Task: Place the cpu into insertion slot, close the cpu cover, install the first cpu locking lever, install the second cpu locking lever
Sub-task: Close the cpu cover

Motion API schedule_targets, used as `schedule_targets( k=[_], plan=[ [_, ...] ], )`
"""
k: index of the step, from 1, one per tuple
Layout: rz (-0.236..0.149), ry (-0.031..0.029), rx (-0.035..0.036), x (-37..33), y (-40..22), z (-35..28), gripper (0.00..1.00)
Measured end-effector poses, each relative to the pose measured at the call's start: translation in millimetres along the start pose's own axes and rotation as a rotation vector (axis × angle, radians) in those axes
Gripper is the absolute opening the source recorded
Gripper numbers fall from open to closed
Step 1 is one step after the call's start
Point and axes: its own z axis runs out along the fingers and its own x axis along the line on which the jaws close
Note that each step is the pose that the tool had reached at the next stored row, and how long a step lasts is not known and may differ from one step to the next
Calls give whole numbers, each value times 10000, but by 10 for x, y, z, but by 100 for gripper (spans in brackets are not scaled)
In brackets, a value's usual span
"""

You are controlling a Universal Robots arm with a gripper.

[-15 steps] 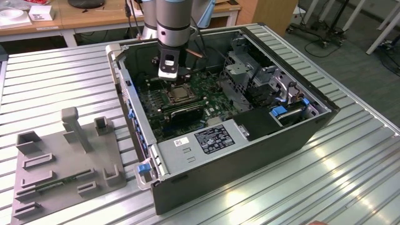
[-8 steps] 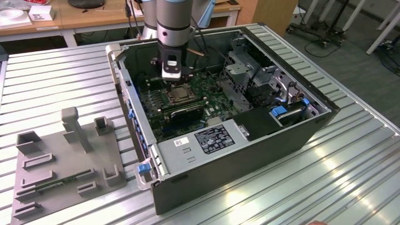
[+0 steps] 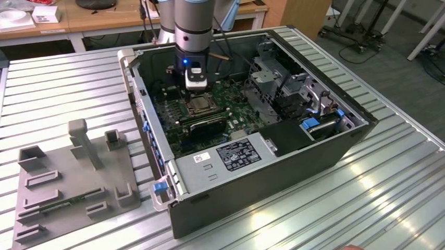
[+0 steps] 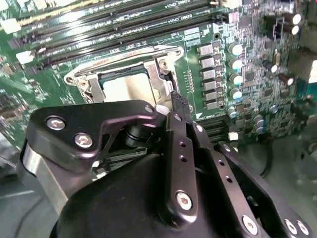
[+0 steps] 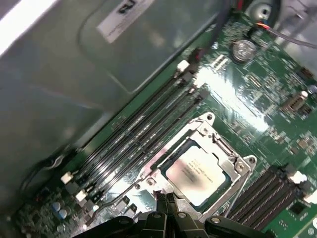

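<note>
The cpu (image 5: 195, 171) lies flat in its socket on the green motherboard, its silvery top showing in both wrist views (image 4: 124, 89). The cpu cover (image 5: 225, 151), a thin silver frame, lies down around it (image 4: 163, 74). A wire locking lever (image 4: 124, 53) runs along the socket's side by the memory slots. My gripper (image 5: 166, 201) hangs just over one corner of the socket, fingers together with nothing seen between them. In the exterior view the gripper (image 3: 197, 86) reaches down into the open computer case, right above the socket (image 3: 198, 105).
Black memory slots (image 5: 143, 124) run beside the socket. The case wall (image 3: 149, 120), a drive cage (image 3: 268, 78) and a power supply (image 3: 236, 153) close in around the board. A grey fixture plate (image 3: 70, 177) lies on the slatted table at the exterior view's left.
</note>
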Motion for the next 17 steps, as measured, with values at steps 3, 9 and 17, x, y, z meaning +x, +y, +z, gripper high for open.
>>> schedule_targets(
  k=[3,9,17],
  plan=[
    [-555,25,40,0,0,4,11],
    [-1634,68,123,-1,-1,13,11],
    [-2973,91,271,-2,-1,24,11]
  ],
)
